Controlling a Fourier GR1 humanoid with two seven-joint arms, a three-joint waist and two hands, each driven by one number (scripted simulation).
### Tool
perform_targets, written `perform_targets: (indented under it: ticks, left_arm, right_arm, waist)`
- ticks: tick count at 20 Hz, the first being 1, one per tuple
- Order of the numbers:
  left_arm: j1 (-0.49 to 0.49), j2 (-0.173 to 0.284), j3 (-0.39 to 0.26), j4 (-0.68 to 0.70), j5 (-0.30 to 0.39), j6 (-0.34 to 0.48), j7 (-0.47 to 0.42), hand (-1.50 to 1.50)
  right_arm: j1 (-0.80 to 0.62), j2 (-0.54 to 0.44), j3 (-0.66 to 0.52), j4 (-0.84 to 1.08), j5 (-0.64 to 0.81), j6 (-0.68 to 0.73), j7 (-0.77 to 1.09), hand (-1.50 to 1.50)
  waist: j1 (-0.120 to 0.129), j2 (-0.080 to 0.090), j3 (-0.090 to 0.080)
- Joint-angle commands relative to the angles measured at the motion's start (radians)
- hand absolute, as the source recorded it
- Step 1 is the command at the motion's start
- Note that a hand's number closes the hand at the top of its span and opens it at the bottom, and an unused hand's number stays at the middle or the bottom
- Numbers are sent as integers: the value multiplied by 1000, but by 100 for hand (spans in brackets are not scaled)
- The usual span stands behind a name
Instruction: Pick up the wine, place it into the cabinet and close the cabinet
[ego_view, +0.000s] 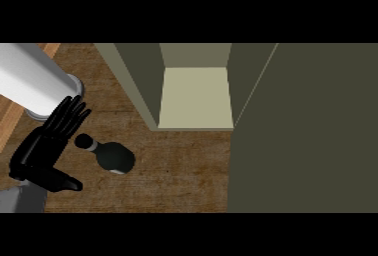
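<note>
The wine bottle (112, 156) is dark and stands on the wooden counter (177, 175), its neck and cap (83, 141) leaning toward the view's left. My left hand (43, 150) is right beside it on the left, fingers straight and pointing away, thumb (65, 183) sticking out below the bottle. The fingers lie close to the cap but do not wrap round it. The cabinet (196, 97) is open at the top middle and shows a pale, bare inner floor. Its olive door (306, 130) is swung out and fills the right side. My right hand does not show.
A pale grey cylinder (33, 80) slants in at the upper left, just behind my fingertips. The cabinet's left side wall (136, 82) juts toward the counter. A lighter wooden strip (9, 117) runs along the left edge.
</note>
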Motion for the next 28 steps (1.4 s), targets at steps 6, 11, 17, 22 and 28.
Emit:
perform_targets:
  ticks: [6,11,17,22,28]
  left_arm:
    - [-55,60,30,240,-92,-80,-167,-150]
    - [-79,29,-6,291,-150,-56,-215,-150]
    - [-176,5,-23,506,-221,-43,-308,-150]
    - [-220,40,-38,705,-322,-47,-507,-150]
    - [-238,-6,-76,769,-346,-14,-530,-150]
  right_arm:
    - [-44,28,37,10,35,-23,14,-150]
    - [-23,13,14,-60,15,-26,64,-150]
    - [-12,21,24,-29,18,-5,19,-150]
    - [14,19,-4,-40,-5,1,21,-150]
    - [56,32,35,8,55,41,-58,-150]
  waist:
    - [0,1,0]
    - [0,0,0]
    - [-6,1,0]
    - [-7,2,-1]
    - [-6,1,0]
